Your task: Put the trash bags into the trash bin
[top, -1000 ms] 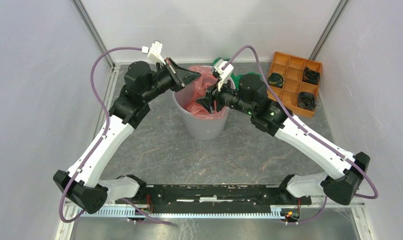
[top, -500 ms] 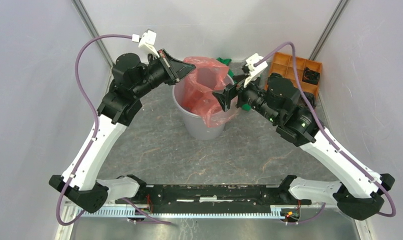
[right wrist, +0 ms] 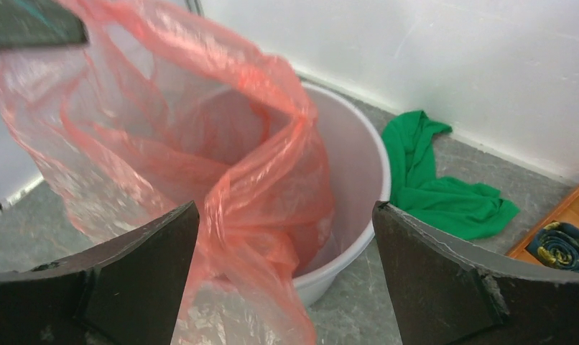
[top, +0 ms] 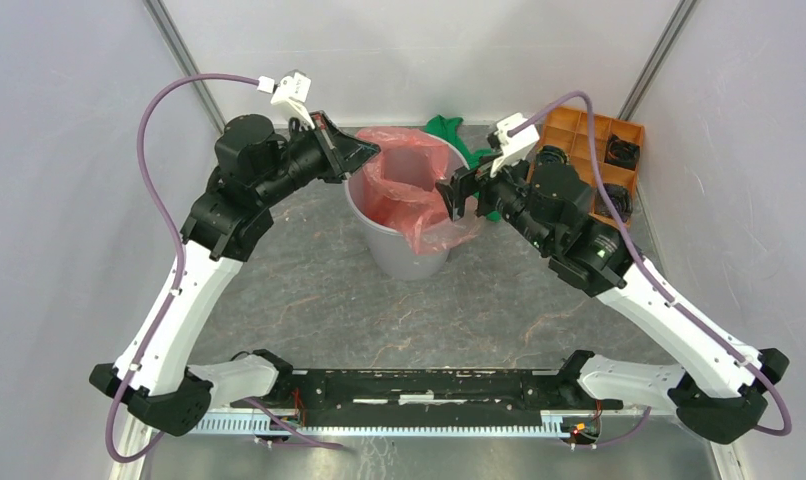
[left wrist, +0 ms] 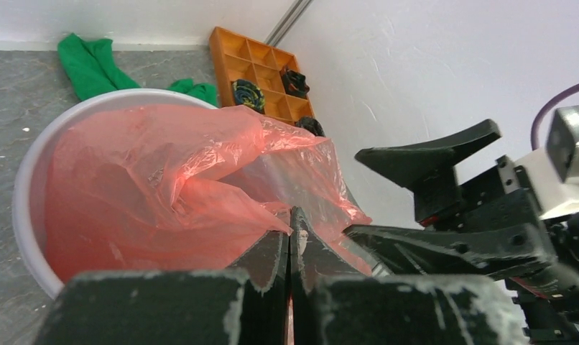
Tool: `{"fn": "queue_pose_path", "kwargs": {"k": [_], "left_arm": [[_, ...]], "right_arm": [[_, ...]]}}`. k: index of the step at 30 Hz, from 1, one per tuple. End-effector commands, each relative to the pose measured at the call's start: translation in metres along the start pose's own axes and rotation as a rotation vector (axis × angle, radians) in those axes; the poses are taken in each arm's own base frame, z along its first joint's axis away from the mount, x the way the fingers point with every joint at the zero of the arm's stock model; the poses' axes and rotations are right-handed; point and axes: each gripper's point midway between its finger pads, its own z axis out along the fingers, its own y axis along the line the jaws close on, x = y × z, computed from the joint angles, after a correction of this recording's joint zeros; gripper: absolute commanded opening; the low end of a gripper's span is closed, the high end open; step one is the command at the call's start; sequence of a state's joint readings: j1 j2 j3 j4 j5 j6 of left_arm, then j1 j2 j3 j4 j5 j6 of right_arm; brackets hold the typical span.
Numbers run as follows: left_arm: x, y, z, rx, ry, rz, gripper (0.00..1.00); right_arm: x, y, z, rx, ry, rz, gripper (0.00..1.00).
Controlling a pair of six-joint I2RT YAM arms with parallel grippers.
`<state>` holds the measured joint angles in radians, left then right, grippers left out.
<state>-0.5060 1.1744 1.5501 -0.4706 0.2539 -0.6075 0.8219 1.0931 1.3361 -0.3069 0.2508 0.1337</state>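
Standing upright on the grey table, the trash bin holds the lower part of the trash bag. The red film balloons above the rolled rim, and one fold spills over the right side and down the outer wall. On the left gripper the jaws are pressed together at the bag's upper left edge, apparently with film pinched between them. On the right gripper the jaws are spread wide just beside the draped fold; contact with the film cannot be confirmed. A green cloth lies behind the bin, and an orange tray sits at the far right.
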Motion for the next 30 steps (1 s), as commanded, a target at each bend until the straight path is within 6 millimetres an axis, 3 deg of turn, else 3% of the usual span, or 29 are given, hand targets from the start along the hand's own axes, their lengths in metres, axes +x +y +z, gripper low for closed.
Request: {"fn": "queue_pose_path", "kwargs": {"k": [1,5,8,11,14,17,21,26,27,30], "left_arm": [[-0.019,-0.01,-0.015,0.01,-0.049,0.091,0.02],[-0.022,-0.007,-0.019,-0.016,-0.056,0.124,0.02],[-0.021,0.006,-0.024,-0.09,-0.051,0.154,0.02],[-0.016,0.041,-0.03,-0.261,-0.02,0.209,0.02],[-0.01,0.087,-0.045,-0.498,0.013,0.258,0.02],[-0.011,0.105,-0.06,-0.608,0.008,0.277,0.05],[-0.023,0.09,-0.067,-0.57,-0.056,0.228,0.19],[-0.029,0.069,-0.082,-0.508,-0.142,0.072,0.57],[-0.025,0.066,-0.083,-0.49,-0.153,0.023,0.7],[-0.02,0.044,-0.086,-0.365,-0.193,-0.107,0.89]], "right_arm": [[0.014,0.01,0.006,-0.073,0.017,-0.072,0.98],[0.032,0.0,0.015,-0.018,0.047,-0.109,0.88],[0.031,-0.006,0.02,0.019,0.037,-0.134,0.49],[0.005,-0.018,0.019,0.093,-0.009,-0.123,0.04],[-0.013,-0.033,0.013,0.172,-0.05,-0.108,0.01],[-0.019,-0.035,0.012,0.174,-0.068,-0.09,0.01],[-0.031,-0.027,0.01,0.134,-0.101,-0.054,0.01],[-0.059,-0.017,0.002,0.074,-0.172,-0.015,0.01],[-0.062,-0.015,0.0,0.064,-0.183,-0.008,0.01],[-0.065,-0.013,-0.003,0.046,-0.197,0.0,0.01]]}}
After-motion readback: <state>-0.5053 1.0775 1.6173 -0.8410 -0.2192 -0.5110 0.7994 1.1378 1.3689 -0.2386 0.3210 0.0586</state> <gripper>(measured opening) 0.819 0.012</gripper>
